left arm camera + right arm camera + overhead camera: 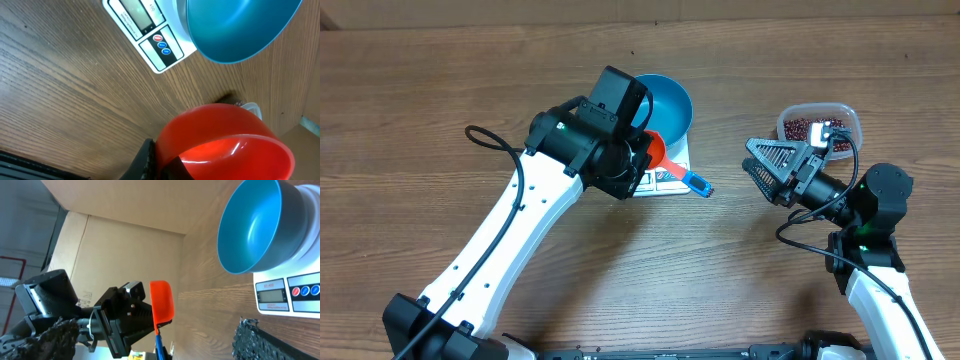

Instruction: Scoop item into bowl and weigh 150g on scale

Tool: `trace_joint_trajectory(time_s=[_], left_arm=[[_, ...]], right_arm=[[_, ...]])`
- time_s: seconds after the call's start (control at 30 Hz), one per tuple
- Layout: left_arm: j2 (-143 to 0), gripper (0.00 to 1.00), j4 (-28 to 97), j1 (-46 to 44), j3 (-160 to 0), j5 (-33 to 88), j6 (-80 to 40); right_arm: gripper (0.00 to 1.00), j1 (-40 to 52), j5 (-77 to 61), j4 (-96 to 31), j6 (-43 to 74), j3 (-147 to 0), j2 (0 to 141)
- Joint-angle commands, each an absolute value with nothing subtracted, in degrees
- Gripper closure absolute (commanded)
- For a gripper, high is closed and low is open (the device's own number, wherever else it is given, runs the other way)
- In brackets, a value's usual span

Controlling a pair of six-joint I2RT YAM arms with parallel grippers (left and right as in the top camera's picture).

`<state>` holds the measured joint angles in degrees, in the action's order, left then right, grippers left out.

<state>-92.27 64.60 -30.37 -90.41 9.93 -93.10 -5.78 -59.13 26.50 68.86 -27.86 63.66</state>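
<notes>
While left jaws clench scoop beside bowl, right jaws released near bean tub

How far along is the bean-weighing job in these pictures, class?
Done: the blue bowl sits on the scale, and the left gripper is shut on the red scoop. In hand: the scoop hangs beside the bowl, apparently empty. Left: no beans show in the bowl; they lie in the clear tub by the open right gripper, so scooping and weighing remain.
</notes>
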Motion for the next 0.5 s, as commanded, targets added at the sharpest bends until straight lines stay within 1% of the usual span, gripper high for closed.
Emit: trace_joint_trajectory(time_s=[0.0, 0.2, 0.47], left_arm=[[-91.5, 0.96, 64.2, -31.9, -90.8, 10.8, -96.6], [-91.5, 0.96, 63.3, -34.0, -90.8, 10.6, -99.8], [-91.5, 0.96, 62.0, -34.7, -90.8, 10.5, -110.5]], right_arm=[[0.0, -5.3, -59.4, 26.4, 70.9, -29.1, 63.7], [0.0, -4.5, -59.2, 26.5, 72.0, -29.1, 63.7], [0.0, -1.8, -56.5, 26.5, 72.0, -29.1, 63.7]])
